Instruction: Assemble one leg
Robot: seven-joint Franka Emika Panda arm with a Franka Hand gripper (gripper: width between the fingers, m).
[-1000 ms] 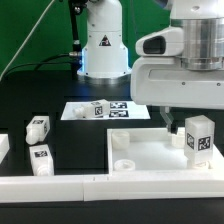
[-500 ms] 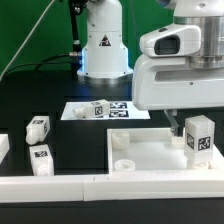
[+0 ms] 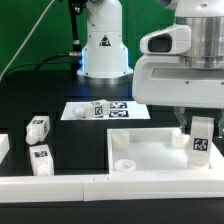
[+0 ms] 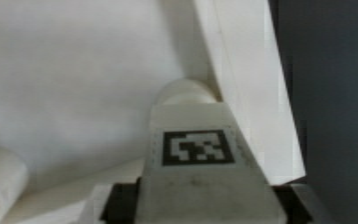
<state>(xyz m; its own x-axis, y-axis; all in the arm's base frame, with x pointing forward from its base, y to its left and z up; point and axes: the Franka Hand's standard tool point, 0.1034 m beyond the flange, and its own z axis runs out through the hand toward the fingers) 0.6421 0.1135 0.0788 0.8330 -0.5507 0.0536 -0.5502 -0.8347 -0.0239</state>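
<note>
We find the tabletop [image 3: 150,165] at the counter's front edge, toward the exterior view's right. The leg [image 3: 201,140] stands upright inside it, just beside its rim. The marker board [image 3: 120,111] lies behind. Two loose legs [image 3: 38,128] sit toward the exterior view's left.

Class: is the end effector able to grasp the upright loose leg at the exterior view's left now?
Probably not yet: the end effector is shut on another leg. Nothing blocks the loose leg itself.

A green backdrop [image 3: 30,30] fills the rear. The table [image 3: 25,100] is black (matte, evenly lit), with the marker board [image 3: 72,111] lying flat and a white rail [image 3: 60,186] along the front.
</note>
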